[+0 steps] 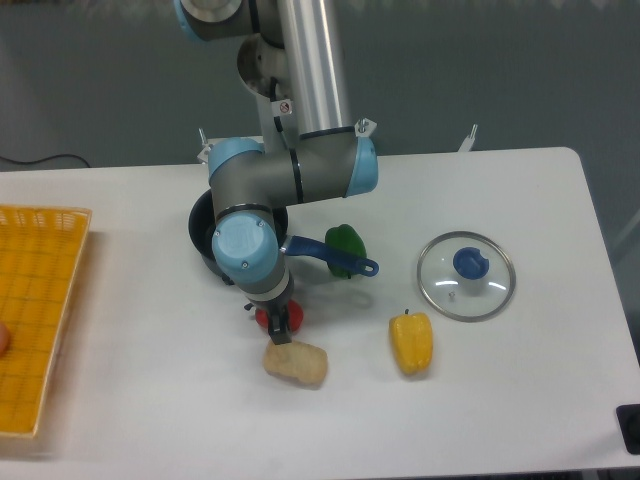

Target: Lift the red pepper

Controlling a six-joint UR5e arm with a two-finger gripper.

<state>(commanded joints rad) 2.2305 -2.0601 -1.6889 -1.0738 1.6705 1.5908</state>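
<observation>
The red pepper [294,317] lies on the white table just in front of the dark pot, mostly hidden behind my gripper; only red patches show on either side of the fingers. My gripper [279,328] points straight down at the pepper, with one dark finger [281,330] crossing its front. The frame does not show whether the jaws are closed on it. The pepper appears to rest on the table.
A beige bread roll [296,363] lies right in front of the gripper. A dark pot [200,235] with a blue handle [335,257] stands behind it, next to a green pepper [346,239]. A yellow pepper [411,343] and a glass lid [466,276] lie to the right. A yellow basket [35,320] is at the left edge.
</observation>
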